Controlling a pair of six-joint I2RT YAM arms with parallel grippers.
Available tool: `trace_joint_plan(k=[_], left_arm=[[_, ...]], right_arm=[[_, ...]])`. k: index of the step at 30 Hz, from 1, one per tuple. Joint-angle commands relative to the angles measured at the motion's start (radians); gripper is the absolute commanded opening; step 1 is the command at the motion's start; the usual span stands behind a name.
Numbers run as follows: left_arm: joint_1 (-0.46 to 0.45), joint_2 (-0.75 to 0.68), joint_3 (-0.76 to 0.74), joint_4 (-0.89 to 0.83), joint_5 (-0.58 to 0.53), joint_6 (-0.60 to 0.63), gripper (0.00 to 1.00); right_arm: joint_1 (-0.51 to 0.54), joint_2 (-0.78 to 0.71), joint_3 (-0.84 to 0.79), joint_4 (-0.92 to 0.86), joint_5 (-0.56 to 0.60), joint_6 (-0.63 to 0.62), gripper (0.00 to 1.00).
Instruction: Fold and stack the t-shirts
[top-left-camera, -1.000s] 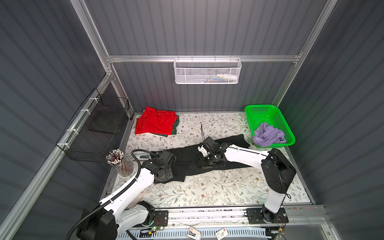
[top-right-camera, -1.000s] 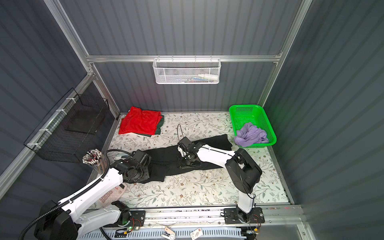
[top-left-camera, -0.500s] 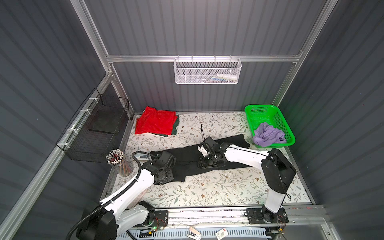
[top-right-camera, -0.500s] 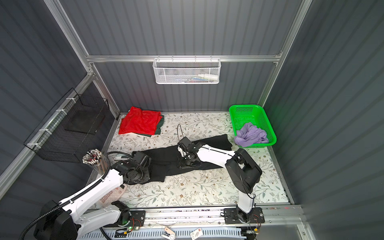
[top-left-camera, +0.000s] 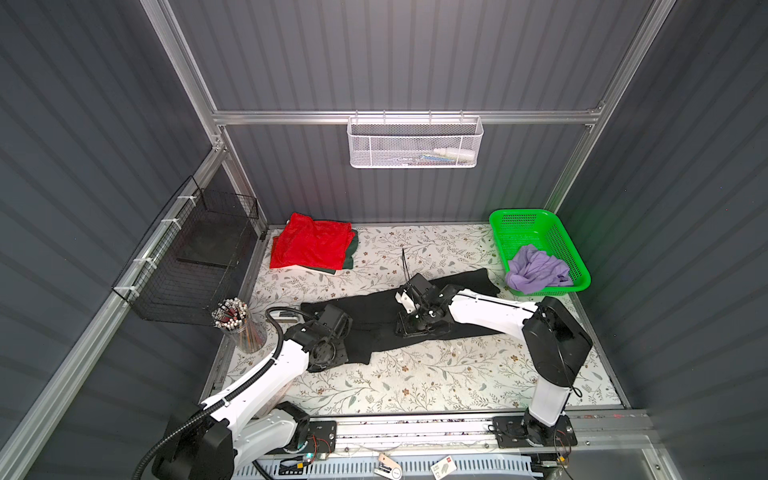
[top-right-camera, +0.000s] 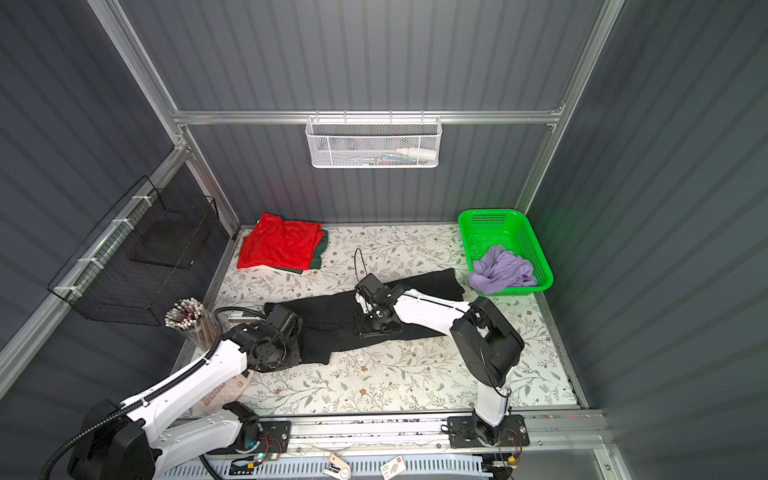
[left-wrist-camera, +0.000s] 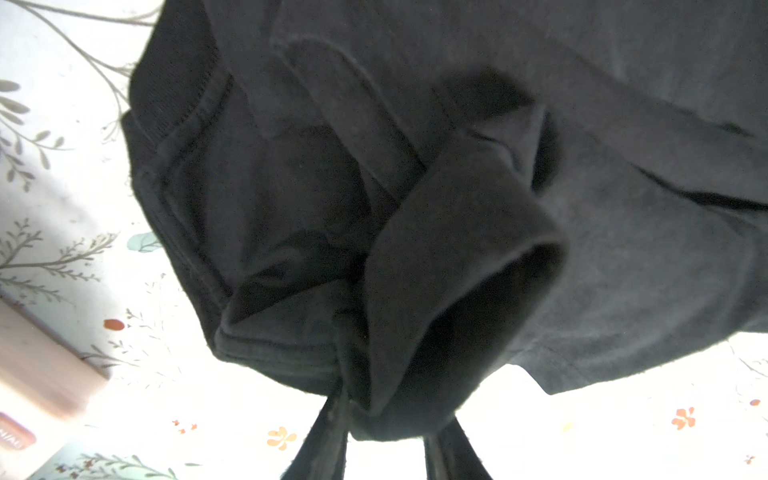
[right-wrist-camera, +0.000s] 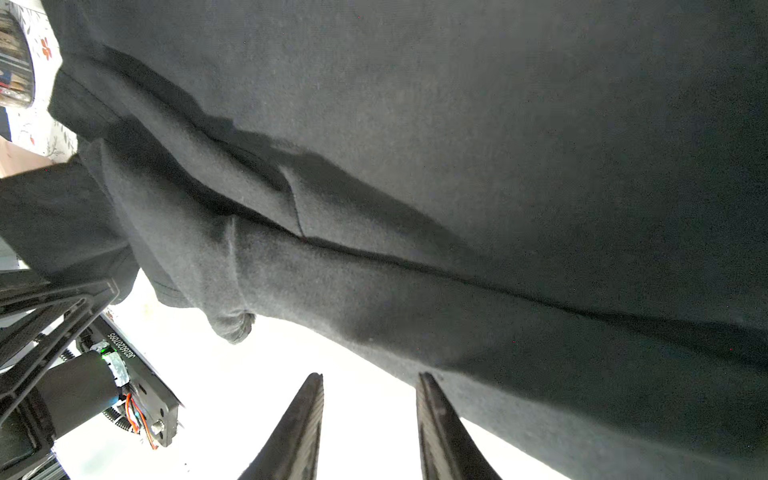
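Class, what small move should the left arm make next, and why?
Probably raise the left gripper a little to start folding that end over: its jaws seem to pinch a raised fold of the black t-shirt, which lies as a long strip.

L hand (left-wrist-camera: 390, 411) shifted only v. slightly at black t-shirt (top-left-camera: 376, 313) corner, barely visible from above.

**Both arms low, wrists bent down**

Left arm (top-left-camera: 266, 374) reaches forward from its base, with the wrist folded down low. Left gripper (left-wrist-camera: 395, 409): fingers (left-wrist-camera: 324, 440) set narrow, with a fold of the black t-shirt (left-wrist-camera: 457, 270) bunched between them. Right arm (top-left-camera: 490, 316) stretches low across toward the middle. Right gripper (right-wrist-camera: 371, 378) points downward. Its fingers (right-wrist-camera: 303, 428) are parted, one tip at the shirt's edge; contact unclear.
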Motion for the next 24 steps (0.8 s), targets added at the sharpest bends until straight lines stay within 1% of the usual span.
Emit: trace_joint_plan(k=[1, 3, 5, 7, 8, 12, 18, 21, 24], left_arm=[[0.008, 0.009, -0.016, 0.007, 0.002, -0.005, 0.29], [0.007, 0.023, -0.016, 0.012, 0.003, -0.001, 0.24], [0.008, 0.032, -0.016, 0.015, 0.007, 0.003, 0.16], [0.007, 0.034, -0.014, 0.015, 0.008, 0.003, 0.05], [0.007, 0.035, -0.013, 0.016, 0.007, 0.002, 0.03], [0.007, 0.022, 0.009, -0.010, -0.010, -0.013, 0.03], [0.007, -0.012, 0.058, -0.071, -0.047, -0.014, 0.07], [0.007, -0.025, 0.066, -0.074, -0.037, -0.012, 0.09], [0.008, -0.030, 0.074, -0.071, -0.017, -0.018, 0.08]], right_arm=[[-0.007, 0.021, 0.009, -0.022, -0.014, -0.001, 0.39], [-0.009, 0.018, 0.006, -0.020, -0.014, 0.001, 0.39], [-0.010, 0.019, 0.005, -0.018, -0.014, 0.001, 0.39], [-0.011, 0.019, 0.005, -0.017, -0.014, 0.002, 0.39], [-0.011, 0.021, 0.005, -0.016, -0.014, 0.002, 0.39], [-0.013, 0.023, 0.006, -0.019, -0.014, 0.003, 0.39], [-0.017, 0.026, 0.005, -0.017, -0.017, 0.005, 0.39], [-0.017, 0.027, 0.004, -0.014, -0.021, 0.005, 0.39], [-0.017, 0.029, 0.002, -0.013, -0.020, 0.006, 0.39]])
